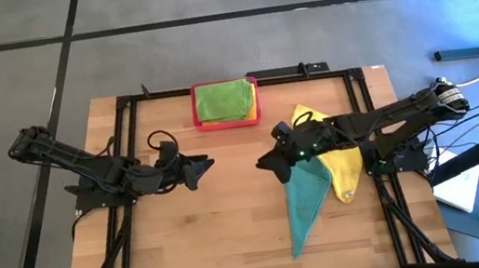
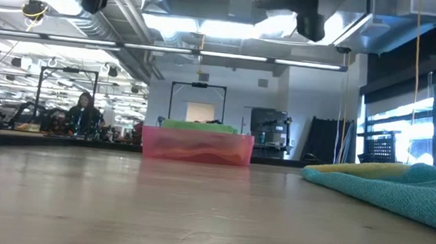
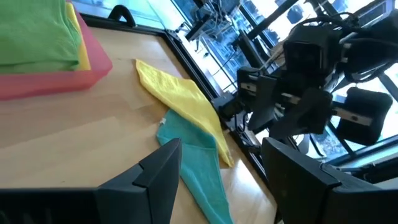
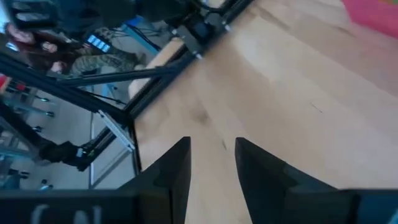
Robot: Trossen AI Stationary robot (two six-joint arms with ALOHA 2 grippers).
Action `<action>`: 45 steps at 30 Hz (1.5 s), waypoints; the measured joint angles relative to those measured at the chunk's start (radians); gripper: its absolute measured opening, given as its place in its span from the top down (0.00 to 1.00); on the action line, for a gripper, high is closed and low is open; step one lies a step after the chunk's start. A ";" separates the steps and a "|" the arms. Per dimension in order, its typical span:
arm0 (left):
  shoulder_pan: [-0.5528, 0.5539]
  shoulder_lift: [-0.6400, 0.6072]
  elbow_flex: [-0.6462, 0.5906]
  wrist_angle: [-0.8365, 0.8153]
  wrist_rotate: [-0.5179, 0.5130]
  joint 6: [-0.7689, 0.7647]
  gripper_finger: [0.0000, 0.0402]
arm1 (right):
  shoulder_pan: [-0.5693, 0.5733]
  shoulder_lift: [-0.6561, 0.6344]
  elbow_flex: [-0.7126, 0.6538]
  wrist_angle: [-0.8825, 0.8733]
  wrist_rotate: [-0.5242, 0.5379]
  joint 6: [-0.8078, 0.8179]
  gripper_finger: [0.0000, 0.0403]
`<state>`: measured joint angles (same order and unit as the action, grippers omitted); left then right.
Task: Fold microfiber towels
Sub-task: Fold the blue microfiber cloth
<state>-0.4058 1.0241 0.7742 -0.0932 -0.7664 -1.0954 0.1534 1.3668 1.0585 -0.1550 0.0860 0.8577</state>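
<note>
A pink tray (image 1: 227, 120) is sitting at the far edge of the wooden table (image 1: 226, 239), and folded towels are lying in it — a bright green towel (image 1: 223, 100) on top, with a strip of yellow showing just under it in the left wrist view. On the right side of the table a teal towel (image 1: 305, 200) and a yellow towel (image 1: 339, 162) are lying flat, touching each other.

The right gripper (image 1: 274, 164) is hanging over the table just beside the teal towel. Its fingers (image 4: 174, 165) are standing a little apart, with nothing between them.

The left gripper (image 1: 205, 166) is waiting over the left-middle of the table — its fingers (image 3: 163, 171) are standing partly apart and holding nothing.
</note>
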 joint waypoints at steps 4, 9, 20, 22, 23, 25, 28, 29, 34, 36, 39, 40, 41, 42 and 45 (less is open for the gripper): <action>-0.002 0.000 0.000 0.002 -0.014 0.000 0.47 | -0.014 0.018 0.005 -0.022 0.000 -0.001 0.68; -0.003 0.003 0.000 0.023 -0.039 0.000 0.47 | -0.039 0.044 0.006 -0.053 -0.014 -0.048 0.68; -0.003 0.003 0.000 0.024 -0.089 0.006 0.47 | -0.110 0.055 0.005 -0.063 -0.035 -0.205 0.68; -0.003 0.003 0.000 0.026 -0.107 0.006 0.47 | -0.113 0.055 0.005 -0.068 -0.047 -0.204 0.68; -0.003 0.003 0.000 0.027 -0.124 0.007 0.47 | -0.112 0.055 0.006 -0.071 -0.058 -0.204 0.68; -0.003 0.004 0.000 0.021 -0.159 0.012 0.47 | -0.112 0.055 0.005 -0.087 -0.062 -0.208 0.68; 0.003 0.032 0.000 0.017 -0.237 0.047 0.47 | -0.102 0.055 0.005 -0.135 -0.068 -0.204 0.68; 0.007 0.049 0.000 0.013 -0.256 0.056 0.47 | -0.098 0.055 0.005 -0.156 -0.068 -0.204 0.68; 0.063 0.134 0.000 0.033 -0.236 -0.024 0.47 | -0.092 0.055 0.005 -0.256 -0.111 -0.212 0.68; 0.084 0.164 0.000 0.059 -0.204 -0.095 0.47 | -0.095 0.055 0.005 -0.277 -0.140 -0.213 0.68; 0.101 0.197 0.000 0.128 -0.174 -0.150 0.47 | -0.097 0.055 0.005 -0.262 -0.124 -0.227 0.68; 0.104 0.205 0.000 0.155 -0.169 -0.152 0.47 | -0.098 0.056 0.005 -0.243 -0.111 -0.242 0.68; 0.107 0.211 0.000 0.179 -0.168 -0.152 0.47 | -0.100 0.056 0.005 -0.218 -0.110 -0.269 0.68; 0.111 0.215 0.000 0.201 -0.167 -0.151 0.47 | -0.104 0.055 0.005 -0.193 -0.110 -0.301 0.68; 0.128 0.218 0.000 0.212 -0.156 -0.124 0.47 | -0.128 0.055 0.005 -0.176 -0.178 -0.401 0.68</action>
<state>-0.2775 1.2419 0.7738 0.1192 -0.9226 -1.2194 0.0257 1.4223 1.0634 -0.3309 -0.0915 0.4567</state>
